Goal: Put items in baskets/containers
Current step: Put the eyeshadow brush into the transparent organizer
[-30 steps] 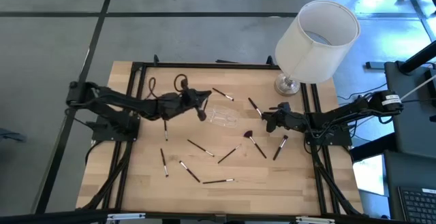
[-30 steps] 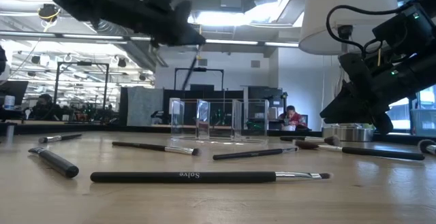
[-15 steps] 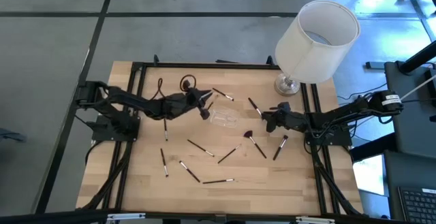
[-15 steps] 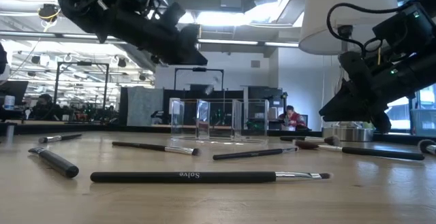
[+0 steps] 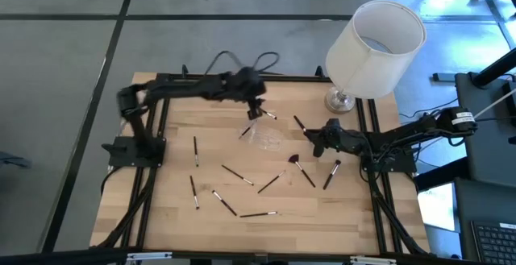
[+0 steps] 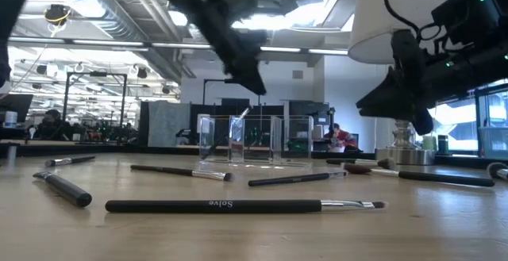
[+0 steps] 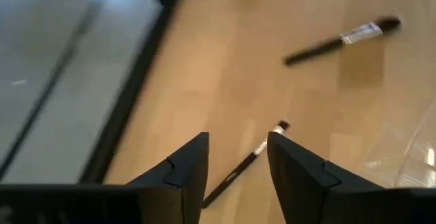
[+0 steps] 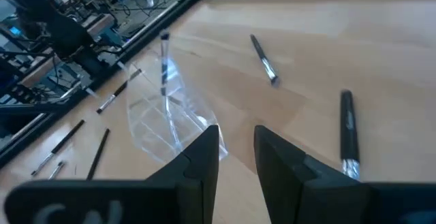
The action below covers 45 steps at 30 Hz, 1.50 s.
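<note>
A: What lies nearest, low in the high view?

B: Loose brushes: one [image 5: 258,214] at lower centre, a fan brush [image 5: 300,168] right of centre.

A: And the tray [image 5: 264,135]?

B: Mid-table, clear, with one brush [image 6: 237,125] leaning in it, tip up.

A: The grippers?

B: Right gripper [image 5: 312,141] hovers just right of the tray, fingers parted, holding nothing. Left gripper [image 5: 256,104] hangs above the tray's far side, toward the upper centre, fingers apart and empty.

Small clear plastic compartment tray [image 5: 264,138] near table centre; left gripper [image 5: 256,108] just behind it, right gripper [image 5: 316,142] to its right. Thin dark-handled makeup brushes [image 5: 237,174] scattered in front; white-shaded lamp [image 5: 372,49] at rear right.
</note>
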### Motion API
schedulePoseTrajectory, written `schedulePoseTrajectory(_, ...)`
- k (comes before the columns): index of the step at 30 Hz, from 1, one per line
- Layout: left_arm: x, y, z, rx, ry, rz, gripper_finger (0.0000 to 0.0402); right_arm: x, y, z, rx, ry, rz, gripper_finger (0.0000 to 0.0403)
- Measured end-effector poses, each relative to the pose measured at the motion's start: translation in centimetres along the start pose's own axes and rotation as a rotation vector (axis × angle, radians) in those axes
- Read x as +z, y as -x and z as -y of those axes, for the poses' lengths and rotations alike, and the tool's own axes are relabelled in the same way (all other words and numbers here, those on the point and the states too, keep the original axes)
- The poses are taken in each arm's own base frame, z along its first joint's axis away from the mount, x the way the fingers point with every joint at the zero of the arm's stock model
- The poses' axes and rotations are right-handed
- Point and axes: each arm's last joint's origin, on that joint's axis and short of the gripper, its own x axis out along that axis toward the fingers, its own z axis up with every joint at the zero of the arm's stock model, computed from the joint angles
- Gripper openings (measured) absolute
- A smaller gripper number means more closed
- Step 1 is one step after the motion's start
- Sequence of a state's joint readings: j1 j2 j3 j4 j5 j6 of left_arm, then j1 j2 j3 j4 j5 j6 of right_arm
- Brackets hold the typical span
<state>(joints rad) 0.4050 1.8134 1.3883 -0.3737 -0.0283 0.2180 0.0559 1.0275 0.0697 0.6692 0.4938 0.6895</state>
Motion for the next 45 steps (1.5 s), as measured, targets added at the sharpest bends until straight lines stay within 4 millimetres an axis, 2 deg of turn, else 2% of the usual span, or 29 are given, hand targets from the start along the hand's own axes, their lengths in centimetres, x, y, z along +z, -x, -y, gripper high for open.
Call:
schedulePoseTrajectory(7,1.5,-7.3,-0.4,-0.158,-0.127,-0.119,0.0132,-0.3,0.0,0.2,-0.022,0.074,-0.046,0.0094)
schedulePoseTrajectory(11,2.4,-9.9,-0.4,-0.223,-0.154,-0.119,0.0136,-1.0,0.0,0.7,-0.062,0.076,-0.116,0.0094)
schedulePoseTrajectory(15,2.3,-11.4,-0.1,-0.259,-0.201,-0.176,0.0136,-1.4,0.1,1.2,-0.101,0.081,-0.162,0.0094)
schedulePoseTrajectory(23,2.7,-11.3,0.3,-0.261,-0.31,-0.163,0.0132,-1.6,0.2,1.3,-0.107,0.075,-0.188,0.0094)
schedulePoseTrajectory(35,2.4,-11.6,-0.5,-0.138,-0.23,-0.217,0.0131,-1.6,0.2,1.3,-0.097,0.066,-0.193,0.0094)
schedulePoseTrajectory(39,2.3,-11.8,0.1,-0.146,-0.224,-0.231,0.013,-1.6,0.2,1.2,-0.09,0.062,-0.189,0.0094)
schedulePoseTrajectory(45,2.1,-11.5,2.1,-0.256,-0.182,-0.265,0.013,-1.6,0.2,1.2,-0.08,0.06,-0.199,0.0094)
